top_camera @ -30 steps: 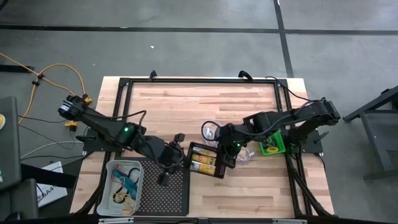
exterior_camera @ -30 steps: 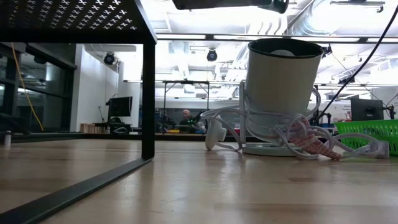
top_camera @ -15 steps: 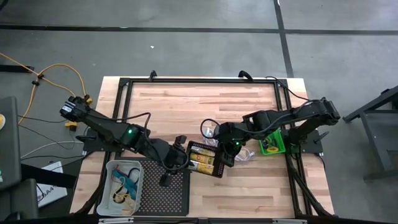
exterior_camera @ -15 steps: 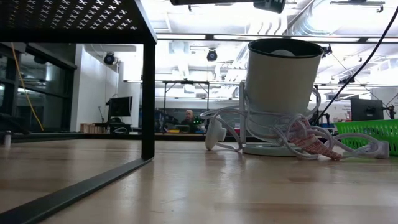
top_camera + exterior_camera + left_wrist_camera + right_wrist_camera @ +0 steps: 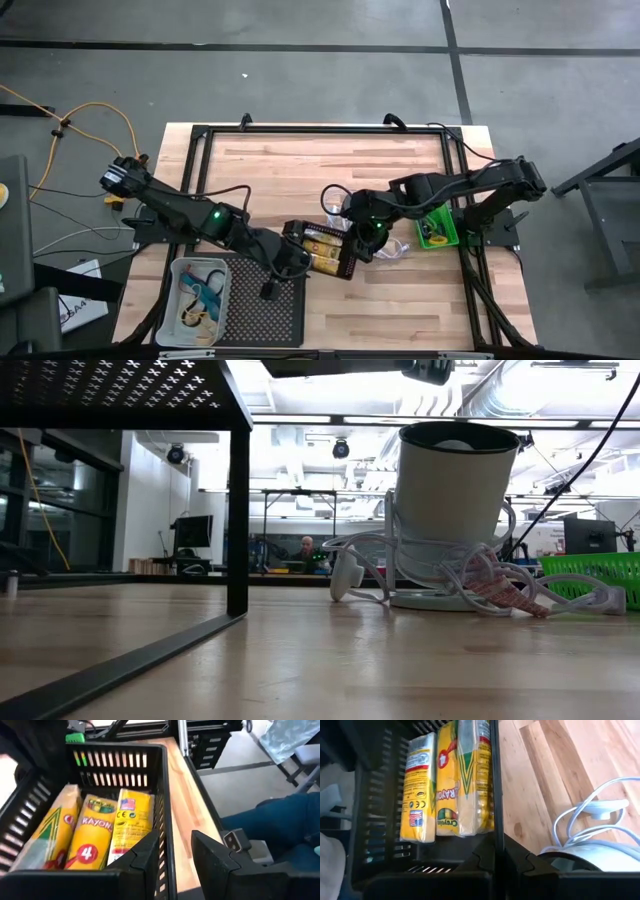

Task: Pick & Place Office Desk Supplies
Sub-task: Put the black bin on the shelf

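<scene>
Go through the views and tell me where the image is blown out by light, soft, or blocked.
Low view: ceiling lights glare white behind the white-and-black object, and the near tabletop is soft. Left wrist view: the crayon packs in the black tray are fairly sharp, and a bright patch washes out one edge. Right wrist view: the packs are also fairly sharp, while dark fingers block part of the frame. High view: evenly lit.

Wooden table (image 5: 330, 170) carries a green tray (image 5: 437, 235) and a clear tray (image 5: 200, 300).
</scene>
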Robot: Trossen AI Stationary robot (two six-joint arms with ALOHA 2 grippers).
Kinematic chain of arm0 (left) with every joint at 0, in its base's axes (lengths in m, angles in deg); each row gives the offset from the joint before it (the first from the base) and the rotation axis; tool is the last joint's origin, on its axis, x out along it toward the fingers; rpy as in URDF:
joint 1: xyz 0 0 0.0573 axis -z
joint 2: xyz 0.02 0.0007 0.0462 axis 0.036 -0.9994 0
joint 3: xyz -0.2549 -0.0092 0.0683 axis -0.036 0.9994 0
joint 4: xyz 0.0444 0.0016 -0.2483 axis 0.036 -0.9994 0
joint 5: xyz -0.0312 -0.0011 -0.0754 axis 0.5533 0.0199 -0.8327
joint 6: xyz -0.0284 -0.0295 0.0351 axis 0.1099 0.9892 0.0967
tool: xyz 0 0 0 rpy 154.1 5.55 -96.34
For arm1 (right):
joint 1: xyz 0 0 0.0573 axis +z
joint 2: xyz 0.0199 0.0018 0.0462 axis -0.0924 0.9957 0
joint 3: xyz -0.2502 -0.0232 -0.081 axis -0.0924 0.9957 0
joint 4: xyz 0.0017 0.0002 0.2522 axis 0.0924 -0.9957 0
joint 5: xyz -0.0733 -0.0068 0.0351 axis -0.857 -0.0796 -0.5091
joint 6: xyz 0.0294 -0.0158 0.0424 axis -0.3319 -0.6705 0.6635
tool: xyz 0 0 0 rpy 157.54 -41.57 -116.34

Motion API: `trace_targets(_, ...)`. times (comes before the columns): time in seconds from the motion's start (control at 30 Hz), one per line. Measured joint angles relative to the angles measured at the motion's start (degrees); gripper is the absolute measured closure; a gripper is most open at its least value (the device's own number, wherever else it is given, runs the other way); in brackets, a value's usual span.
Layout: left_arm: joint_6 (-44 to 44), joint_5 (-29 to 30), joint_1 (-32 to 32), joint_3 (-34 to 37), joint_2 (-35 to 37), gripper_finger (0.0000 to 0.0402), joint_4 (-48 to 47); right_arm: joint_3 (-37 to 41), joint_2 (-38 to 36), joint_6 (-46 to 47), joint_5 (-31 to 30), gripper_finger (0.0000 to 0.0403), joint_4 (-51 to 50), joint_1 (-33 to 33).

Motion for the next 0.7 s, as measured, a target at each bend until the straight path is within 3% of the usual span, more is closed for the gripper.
trace_targets(0.7, -1.03, 4.65, 0.00, 0.00, -0.16, 0.0305, -3.85, 0.02, 0.00, 1.57, 2.78, 0.0399, 0.35, -0.64)
